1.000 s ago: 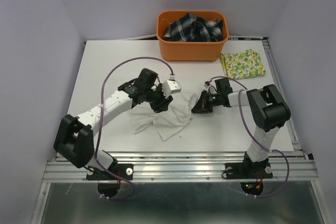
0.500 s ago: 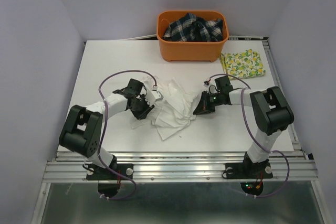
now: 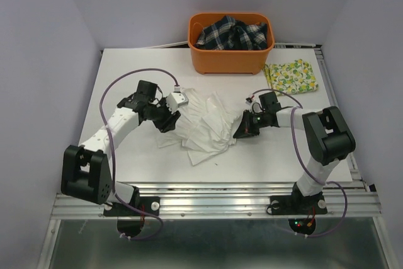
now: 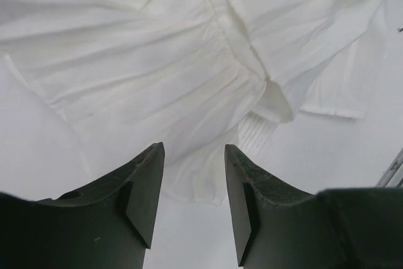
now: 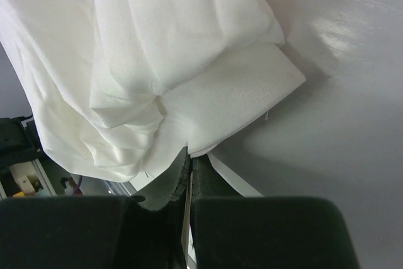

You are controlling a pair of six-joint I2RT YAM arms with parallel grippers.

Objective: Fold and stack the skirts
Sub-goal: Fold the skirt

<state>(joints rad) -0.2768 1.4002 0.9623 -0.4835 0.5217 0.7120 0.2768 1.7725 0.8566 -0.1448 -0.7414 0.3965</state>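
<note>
The plain white crinkly skirt [image 3: 204,129] lies spread and rumpled in the middle of the table. My left gripper [image 3: 169,120] is open at its left edge, and in the left wrist view [image 4: 194,155] the jaws stand apart with nothing between them just short of the pleated cloth [image 4: 157,61]. My right gripper [image 3: 242,129] is shut on the skirt's right edge, and in the right wrist view [image 5: 190,159] the cloth [image 5: 157,61] is pinched and bunched. The lemon-print skirt [image 3: 292,77] lies folded at the back right.
An orange plastic basket [image 3: 230,61] holding dark plaid cloth [image 3: 232,34] stands at the table's back edge. The table's metal rail [image 3: 214,198] runs along the near edge by the arm bases.
My left gripper has moved left and back, off the top of the skirt to its left edge. The skirt has spread wider and flatter. My right gripper has stayed put, holding the cloth.
</note>
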